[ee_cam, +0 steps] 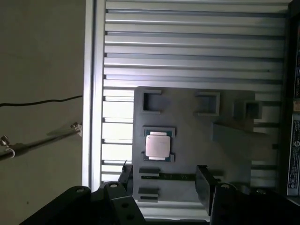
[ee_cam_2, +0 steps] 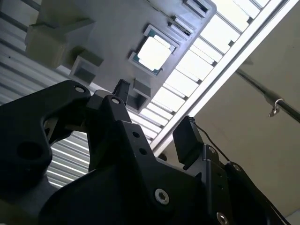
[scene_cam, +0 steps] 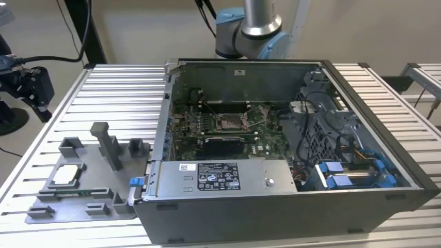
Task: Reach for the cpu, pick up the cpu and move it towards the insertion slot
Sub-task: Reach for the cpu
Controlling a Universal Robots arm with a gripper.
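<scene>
One of most things, three of the hollow blocks.
One cpu (ee_cam: 157, 146), one insertion slot (scene_cam: 230, 123), one open computer case (scene_cam: 276, 217) and one grey fixture plate (scene_cam: 69, 213), all on one slatted surface (scene_cam: 117, 93). In the first wrist view the plate carries three hollow square blocks (ee_cam: 152, 101) and one tall post (ee_cam: 232, 131). One arm (scene_cam: 255, 26), and one gripper (ee_cam: 164, 174) with two jaws.

No print can be read. A black label (scene_cam: 218, 177) and a small white sticker (scene_cam: 185, 166) sit on the computer's metal power supply box (scene_cam: 276, 178), their print too small to read.
</scene>
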